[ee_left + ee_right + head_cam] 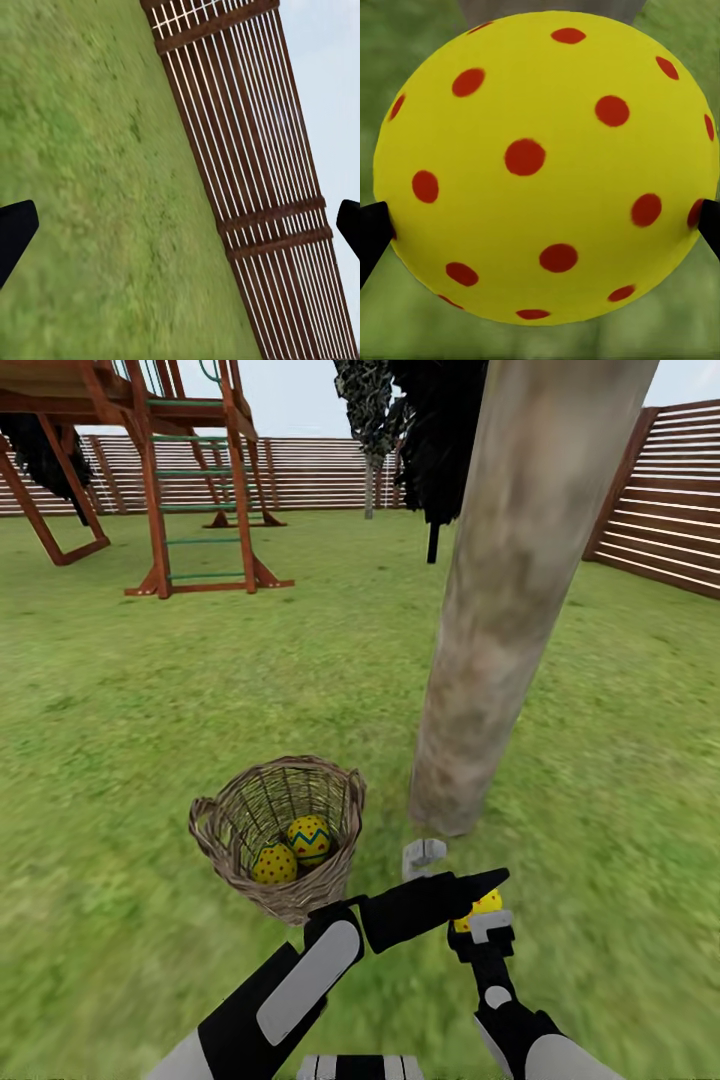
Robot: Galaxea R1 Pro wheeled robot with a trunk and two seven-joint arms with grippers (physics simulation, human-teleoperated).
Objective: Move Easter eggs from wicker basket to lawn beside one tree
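The wicker basket (240,830) stands on the lawn (150,690) just left of the tree (510,600), whose thick grey-beige trunk meets the grass close by. Two Easter eggs (309,838) (274,863) lie inside the basket. My right gripper (486,916) is shut on the third Easter egg (488,903), near the trunk's base and on its near side. In the right wrist view this yellow, red-dotted egg (544,165) sits between the dark fingertips (371,236). My left gripper (478,887) reaches across in front of the basket towards the right, open and empty, with its fingertips (15,229) wide apart.
A wooden play set (190,480) stands at the back left, with a brown slat fence (660,500) along the back and right. Dark narrow trees (430,440) hang behind the trunk. Open grass spreads to the left and right of the tree.
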